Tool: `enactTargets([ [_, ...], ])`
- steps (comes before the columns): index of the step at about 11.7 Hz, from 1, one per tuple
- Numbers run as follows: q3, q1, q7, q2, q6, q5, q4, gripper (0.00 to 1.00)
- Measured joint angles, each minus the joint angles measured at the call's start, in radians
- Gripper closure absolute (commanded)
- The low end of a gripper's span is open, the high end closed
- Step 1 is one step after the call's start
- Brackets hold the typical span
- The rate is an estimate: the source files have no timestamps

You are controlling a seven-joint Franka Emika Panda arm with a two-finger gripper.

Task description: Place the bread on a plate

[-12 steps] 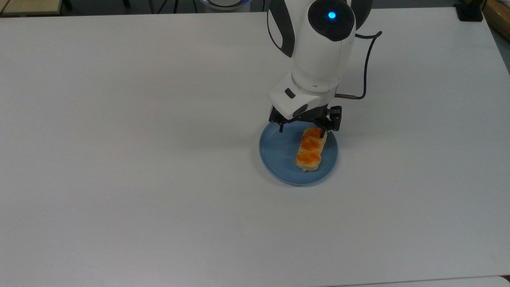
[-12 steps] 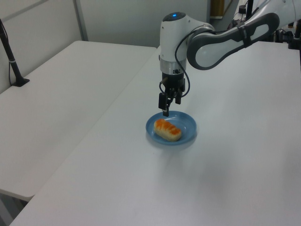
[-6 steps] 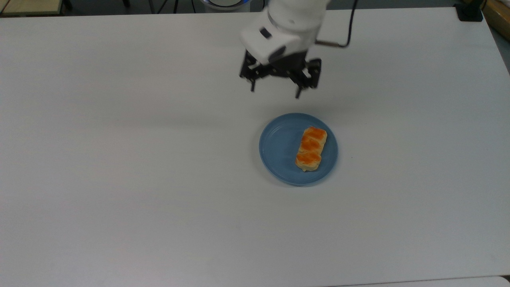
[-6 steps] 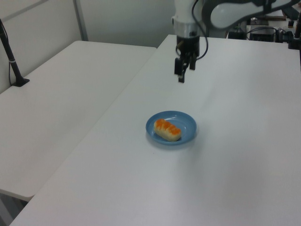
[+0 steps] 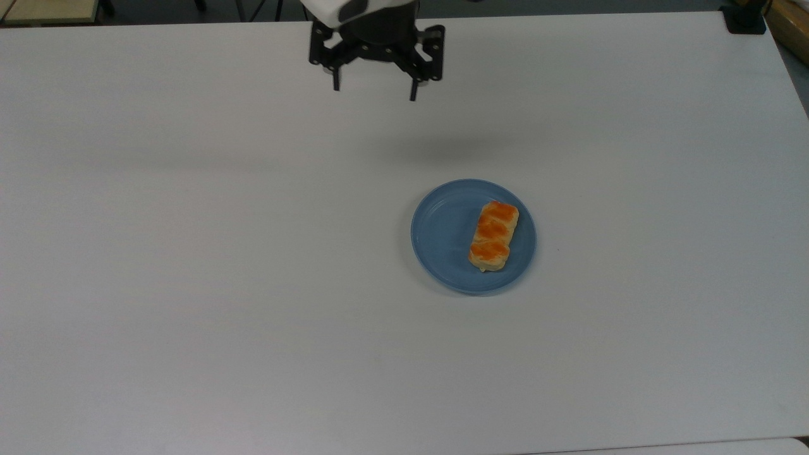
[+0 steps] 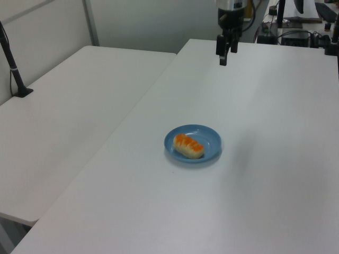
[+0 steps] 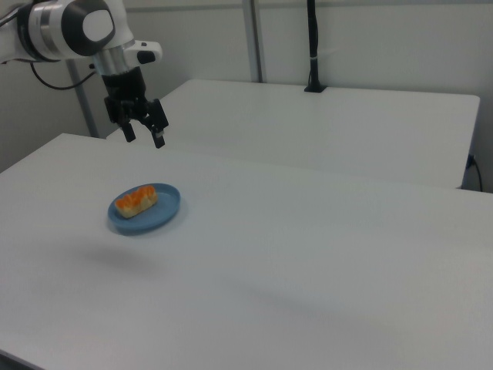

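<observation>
Bread [image 5: 493, 236]: a small oblong pale-yellow roll with three orange-brown glazed bumps on top. It lies flat on the plate, toward the top view's right side of it, its long axis running near to far in the top view.
Bread in the side views: in the left view [image 6: 189, 146] it sits on the left part of the plate; in the right view [image 7: 136, 200] it sits on the plate's left half.
Plate [image 5: 442, 234]: round, shallow and blue with a raised rim, much wider than the bread. It rests on the table, right of centre in the top view.
Plate in the side views: seen as a flat oval in the left view [image 6: 210, 142] and in the right view [image 7: 163, 213].
Gripper [image 5: 374, 92]: black, two-fingered, pointing down, at the far edge of the top view and well apart from the plate. It hangs in the air above the table, up and to the left of the plate in the top view.
Jaws: spread wide apart, with nothing between them.
Gripper in the side views: high above the table in the left view [image 6: 223, 57]; above and beyond the plate in the right view [image 7: 145, 138].
Table [image 5: 189, 284]: white and plain.
Shadow: a soft dark patch lies on the table between gripper and plate in the top view.
</observation>
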Motion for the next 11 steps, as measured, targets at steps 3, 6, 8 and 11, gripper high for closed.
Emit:
enactTargets([
  [3,-0.056,0.000,-0.059,-0.025,-0.005,0.029,-0.027,0.00],
  [6,-0.095,-0.003,-0.094,-0.038,-0.005,0.050,-0.030,0.00],
  [8,-0.095,-0.010,-0.094,-0.043,-0.005,0.050,-0.031,0.00],
  [11,-0.095,-0.017,-0.094,-0.044,-0.005,0.050,-0.032,0.00],
])
